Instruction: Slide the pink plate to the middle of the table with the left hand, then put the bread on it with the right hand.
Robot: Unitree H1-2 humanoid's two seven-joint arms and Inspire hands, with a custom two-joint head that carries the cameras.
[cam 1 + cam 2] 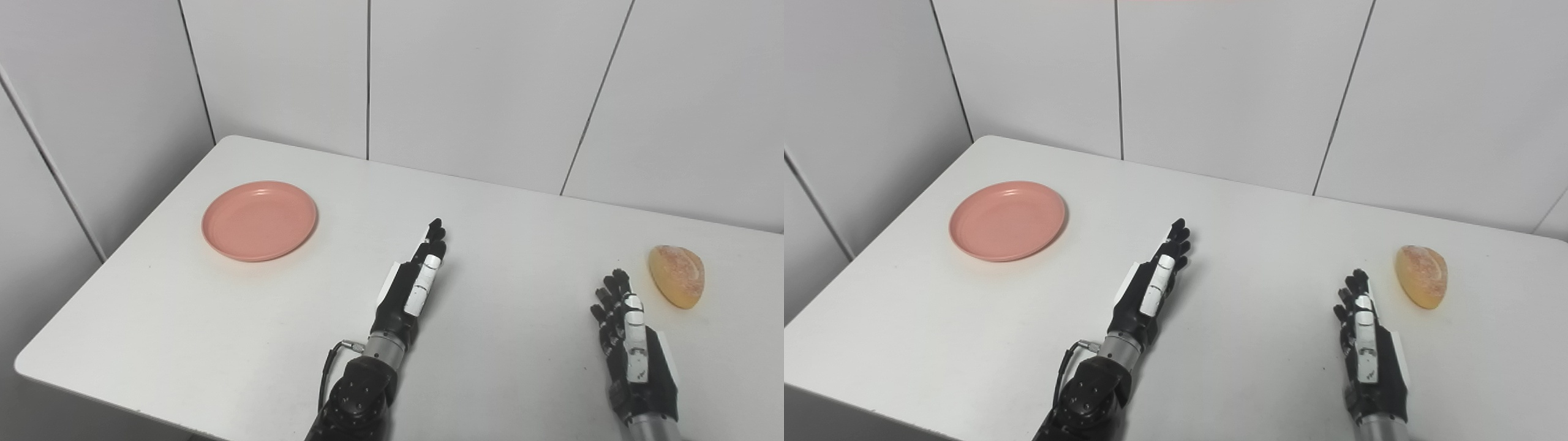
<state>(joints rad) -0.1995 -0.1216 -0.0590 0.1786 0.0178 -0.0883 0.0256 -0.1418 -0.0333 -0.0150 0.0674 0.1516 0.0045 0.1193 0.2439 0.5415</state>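
At the bottom edge of the frame, both arms entered over the near side of the white table (pixel 184 343). The right hand (pixel 631 349) sat at lower right, edge-on to the camera, its fingers extended and slightly spread, pointing toward the far wall; it held nothing. Whether it rested on the surface or hovered just above it could not be determined. The left hand (pixel 413 285) was at lower centre, reaching further up the frame than the right one, with a cable looped at the wrist. Its fingers were straight, held close together and angled toward upper right; it too was empty and touched no object.

Just up and to the right of the right hand's fingertips lay the bread (pixel 677 275), a golden, rounded piece resting on the table near the right edge of the frame, near to but apart from the hand.

Further back, at centre left, the pink plate (pixel 259 220) sat flat on the table, empty, well apart from the left hand and close to the table's left side.

Across the top of the frame ran the wall (pixel 490 79) of pale panels with dark vertical seams
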